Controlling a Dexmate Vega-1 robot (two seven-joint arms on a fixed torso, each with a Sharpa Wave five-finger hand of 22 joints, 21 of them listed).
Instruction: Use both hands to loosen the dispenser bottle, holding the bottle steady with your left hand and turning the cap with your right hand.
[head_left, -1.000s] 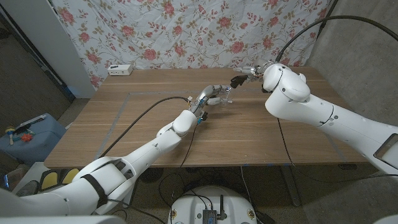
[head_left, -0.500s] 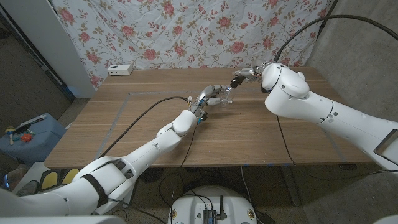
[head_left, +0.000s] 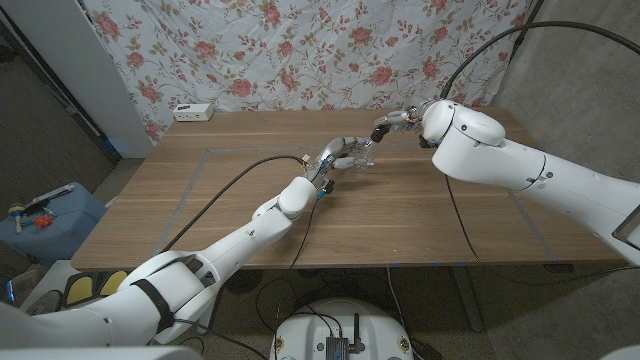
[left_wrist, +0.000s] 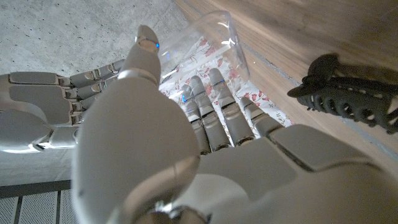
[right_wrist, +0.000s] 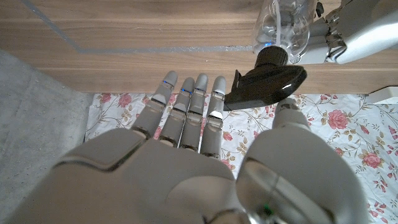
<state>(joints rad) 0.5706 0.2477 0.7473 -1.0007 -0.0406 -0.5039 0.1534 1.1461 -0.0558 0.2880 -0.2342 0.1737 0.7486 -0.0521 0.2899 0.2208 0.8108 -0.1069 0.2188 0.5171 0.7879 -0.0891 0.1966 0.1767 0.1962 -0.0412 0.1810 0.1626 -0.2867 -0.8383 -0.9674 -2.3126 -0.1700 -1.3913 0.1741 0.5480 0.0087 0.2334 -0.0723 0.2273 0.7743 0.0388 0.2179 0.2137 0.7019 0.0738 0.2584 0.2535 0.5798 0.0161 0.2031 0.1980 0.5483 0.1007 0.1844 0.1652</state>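
Both hands meet near the wooden table's (head_left: 420, 215) far edge. The left hand (head_left: 343, 152) grips a clear bottle (head_left: 366, 153); the right hand (head_left: 393, 121) hovers just beside it.

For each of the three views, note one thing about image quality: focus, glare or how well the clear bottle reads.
Head view: evenly lit and sharp, but the bottle is tiny. Left wrist view: the left hand looms soft-focused; the bottle's plastic glints. Right wrist view: the black pump cap reads crisply.

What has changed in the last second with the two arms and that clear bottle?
The right arm has hardly moved, with the right hand still by the bottle's black pump cap; its fingers are spread around the cap, and contact cannot be told. The left hand stayed put, gripping the bottle as before. The white box has not moved.
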